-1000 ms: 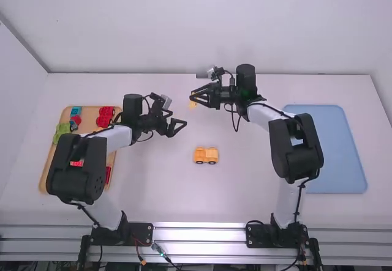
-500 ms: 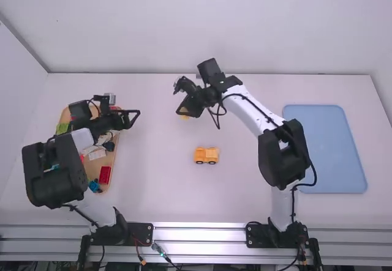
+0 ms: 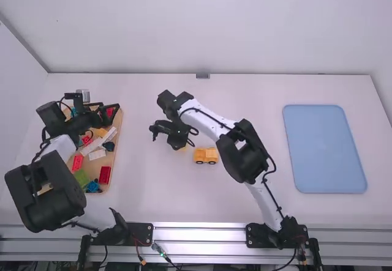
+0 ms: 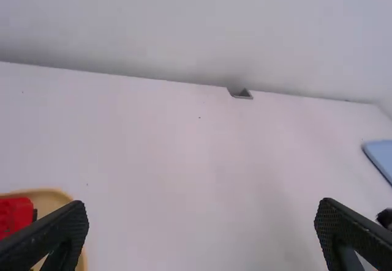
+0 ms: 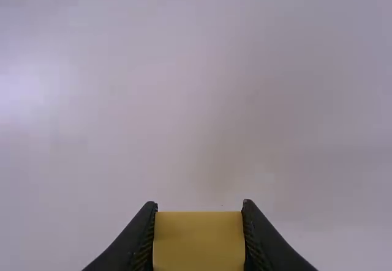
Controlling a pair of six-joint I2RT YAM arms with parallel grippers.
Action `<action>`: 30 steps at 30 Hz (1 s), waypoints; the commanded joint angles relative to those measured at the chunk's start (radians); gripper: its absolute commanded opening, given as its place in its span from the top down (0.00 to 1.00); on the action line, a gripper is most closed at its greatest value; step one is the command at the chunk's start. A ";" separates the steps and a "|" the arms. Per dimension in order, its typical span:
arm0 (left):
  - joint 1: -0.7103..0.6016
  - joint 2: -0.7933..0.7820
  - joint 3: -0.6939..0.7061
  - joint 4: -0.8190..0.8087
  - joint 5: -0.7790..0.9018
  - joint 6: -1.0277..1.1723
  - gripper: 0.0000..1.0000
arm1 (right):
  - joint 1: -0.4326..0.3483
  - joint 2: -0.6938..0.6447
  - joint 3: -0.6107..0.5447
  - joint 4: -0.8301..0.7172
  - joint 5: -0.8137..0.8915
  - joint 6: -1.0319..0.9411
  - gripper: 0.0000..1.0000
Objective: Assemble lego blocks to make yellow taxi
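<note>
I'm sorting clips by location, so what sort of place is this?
Probably a robotics lab: a left arm and a right arm stand at a white table holding a tray of toy blocks.

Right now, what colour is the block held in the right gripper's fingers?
The block is yellow; the right wrist view shows it best.

We see two matching arms, the left arm (image 3: 61, 145) and the right arm (image 3: 211, 121), with smooth white links between chunky, rounded black joint housings (image 3: 246, 152). Thin black cables (image 3: 269, 188) loop along them. We find black base brackets (image 3: 139, 231) dotted with small screws. Our left gripper (image 3: 111, 115) and right gripper (image 3: 180, 146) are black, with tapered, finely ridged fingers (image 4: 46, 237).
</note>
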State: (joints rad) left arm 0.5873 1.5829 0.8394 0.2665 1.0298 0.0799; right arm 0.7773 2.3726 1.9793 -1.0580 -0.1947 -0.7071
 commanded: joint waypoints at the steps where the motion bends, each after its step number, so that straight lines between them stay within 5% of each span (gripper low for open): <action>1: 0.004 -0.028 -0.014 0.000 0.025 0.022 0.01 | -0.004 0.080 0.091 -0.035 0.115 -0.071 0.89; 28: 0.005 -0.029 -0.016 -0.016 -0.028 0.015 0.01 | 0.080 0.141 0.134 -0.078 0.081 -0.056 0.89; 30: 0.001 -0.029 -0.016 -0.016 -0.028 0.014 0.01 | 0.082 0.141 0.134 -0.079 0.085 -0.056 0.82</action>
State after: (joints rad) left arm 0.5869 1.5734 0.8318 0.2508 0.9905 0.0799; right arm 0.8658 2.5088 2.0884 -1.1336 -0.1062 -0.7719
